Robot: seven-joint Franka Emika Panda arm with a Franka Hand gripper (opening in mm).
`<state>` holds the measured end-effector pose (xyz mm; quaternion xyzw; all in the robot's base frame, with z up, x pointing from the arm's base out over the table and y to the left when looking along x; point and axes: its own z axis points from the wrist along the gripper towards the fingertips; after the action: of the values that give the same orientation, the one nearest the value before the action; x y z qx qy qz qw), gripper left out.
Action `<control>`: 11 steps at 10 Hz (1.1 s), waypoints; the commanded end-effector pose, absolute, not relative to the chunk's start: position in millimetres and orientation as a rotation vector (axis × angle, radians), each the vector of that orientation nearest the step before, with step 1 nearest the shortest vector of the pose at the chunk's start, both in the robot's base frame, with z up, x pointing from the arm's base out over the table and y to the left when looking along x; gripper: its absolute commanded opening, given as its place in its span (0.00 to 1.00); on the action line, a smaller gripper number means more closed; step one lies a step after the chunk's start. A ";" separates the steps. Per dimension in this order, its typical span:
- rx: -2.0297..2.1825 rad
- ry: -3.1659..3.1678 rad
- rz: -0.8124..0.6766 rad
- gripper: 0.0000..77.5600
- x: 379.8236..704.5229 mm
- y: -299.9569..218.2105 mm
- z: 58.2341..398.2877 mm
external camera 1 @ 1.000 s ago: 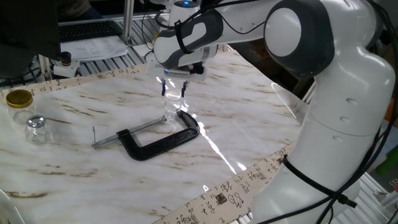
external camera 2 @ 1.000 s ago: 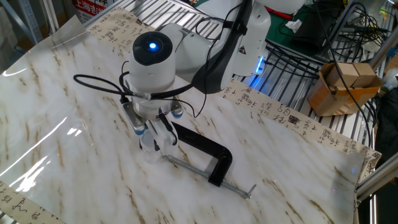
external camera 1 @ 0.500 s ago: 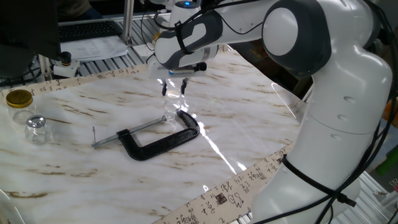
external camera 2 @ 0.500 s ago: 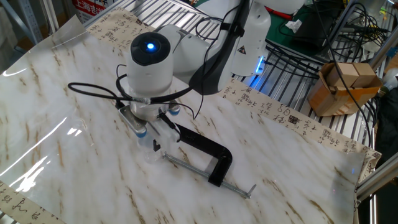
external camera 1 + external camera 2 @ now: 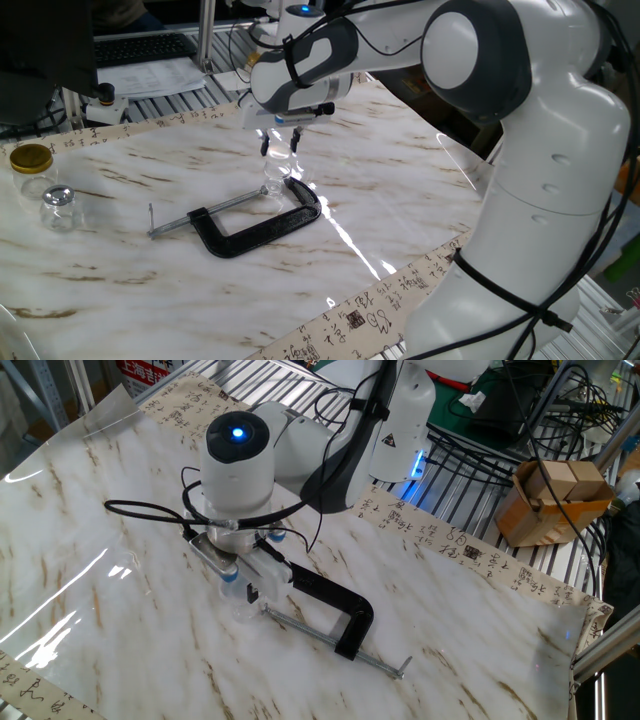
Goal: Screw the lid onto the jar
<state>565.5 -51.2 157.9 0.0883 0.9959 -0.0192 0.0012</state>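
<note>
We list the desk [image 5: 120, 290] first: a marble-patterned top edged with strips of printed paper, seen from two sides.

Next, the white arm [image 5: 520, 170] — it reaches from the right of one fixed view across to the middle of the desk, its wrist pointing down.

The black C-clamp [image 5: 262, 228] lies flat near the desk's centre, its screw rod pointing left in that view; in the other fixed view the clamp [image 5: 335, 610] lies just right of the wrist.

The pincer [image 5: 279, 143] hangs directly over the jar [image 5: 274, 180], fingers pointing down on either side of the jar's top. We cannot tell whether it is clenched on anything there.

The jar stands upright, just beside the clamp's upper jaw, and is mostly hidden by the wrist in the other fixed view. The lid cannot be made out apart from the jar's glinting top.

At the far left edge — a gold-lidded jar [image 5: 32, 168], and just beside it a bulbous clear jar [image 5: 58, 208].
</note>
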 end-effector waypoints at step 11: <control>0.288 3.121 -0.041 0.01 552.1 -47.3 153.7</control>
<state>551.2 -47.0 152.3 0.0916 0.9957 -0.0132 0.0017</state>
